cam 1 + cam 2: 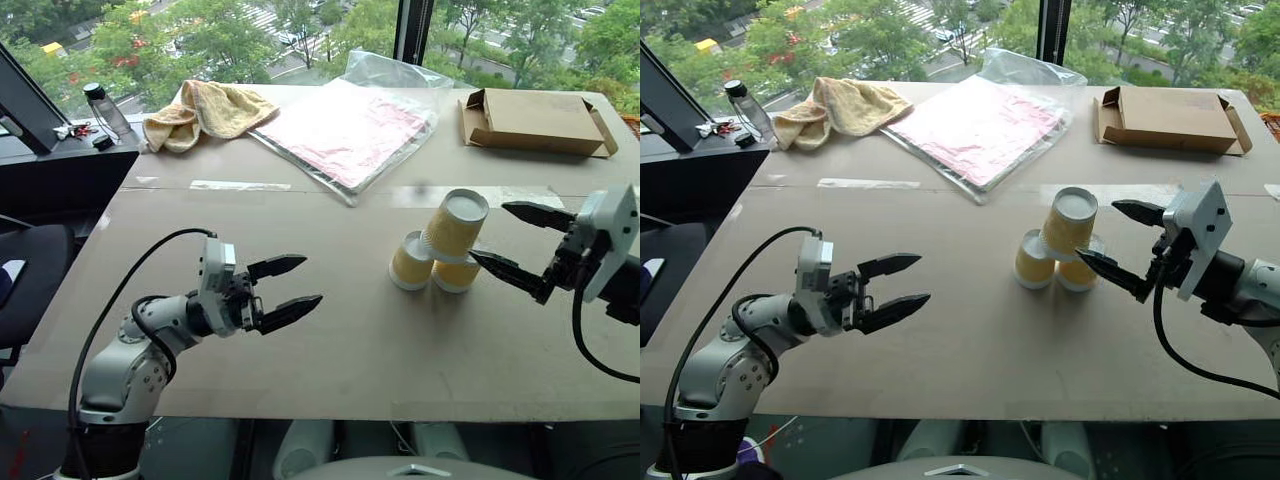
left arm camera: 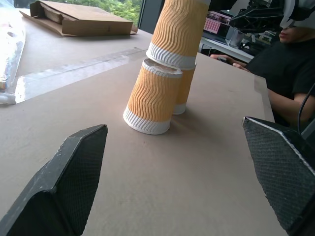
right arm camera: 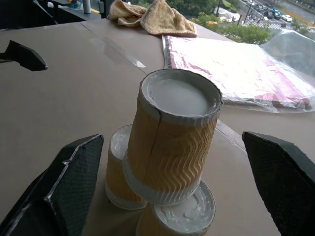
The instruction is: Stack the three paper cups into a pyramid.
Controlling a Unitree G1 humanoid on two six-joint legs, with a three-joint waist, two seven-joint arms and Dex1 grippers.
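Two yellow-tan paper cups stand upside down side by side on the brown table (image 1: 330,350): the left cup (image 1: 411,261) and the right cup (image 1: 457,274). A third cup (image 1: 455,224) rests upside down on top of them, leaning a little, so the three form a pyramid. My right gripper (image 1: 510,240) is open just to the right of the stack, fingers apart from the cups and holding nothing. My left gripper (image 1: 290,288) is open over the table well left of the cups, empty. The left wrist view shows the lower cup (image 2: 151,97) ahead of its fingers.
At the far side of the table lie a tan towel (image 1: 205,110), a pink sheet in a clear plastic bag (image 1: 345,130) and a flat cardboard box (image 1: 530,122). A bottle (image 1: 103,108) stands at the far left. A person's arm (image 2: 290,83) shows beyond the table.
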